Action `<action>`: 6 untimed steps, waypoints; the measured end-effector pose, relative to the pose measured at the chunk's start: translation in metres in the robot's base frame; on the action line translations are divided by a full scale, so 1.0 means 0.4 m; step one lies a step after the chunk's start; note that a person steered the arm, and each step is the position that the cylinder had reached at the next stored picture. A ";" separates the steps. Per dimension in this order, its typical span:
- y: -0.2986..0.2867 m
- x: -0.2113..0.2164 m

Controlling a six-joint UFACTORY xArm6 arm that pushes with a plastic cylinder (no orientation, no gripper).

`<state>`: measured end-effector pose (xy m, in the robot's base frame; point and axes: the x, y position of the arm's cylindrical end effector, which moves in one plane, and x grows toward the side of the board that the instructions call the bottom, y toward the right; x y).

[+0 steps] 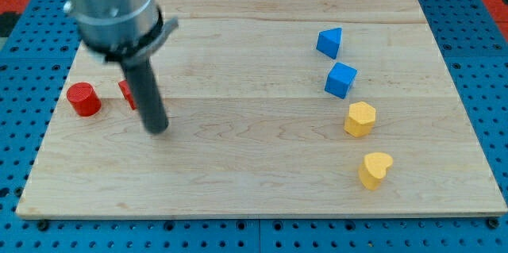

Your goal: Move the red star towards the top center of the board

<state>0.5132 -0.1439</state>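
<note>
The arm comes in from the view's top left, its grey housing blurred, and the dark rod reaches down to the wooden counter (pixel 262 197), where my tip (pixel 158 128) rests on the wood in the left part of the board. This tool is a plain rod with nothing to open or close, and it holds nothing. Just to the view's left of the rod, and largely hidden behind it, sits a red block (pixel 126 93); only a sliver shows, so I cannot make out its shape, though it may be the red star. It appears to touch the rod's side, slightly above the tip. Further left, near the counter's left edge, stands a red cylinder (pixel 83 99), apart from the hidden red piece. Well across on the view's right, four blocks run in a loose column: a blue triangular block (pixel 329 43) at the top, a blue cube (pixel 340 79) just below, then a yellow hexagonal block (pixel 359 118), and a yellow heart (pixel 375 169) lowest.
</note>
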 end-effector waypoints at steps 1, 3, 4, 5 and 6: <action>-0.190 -0.091; 0.256 -0.271; 0.317 -0.189; 0.516 -0.167; 0.472 -0.318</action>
<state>0.3861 0.0449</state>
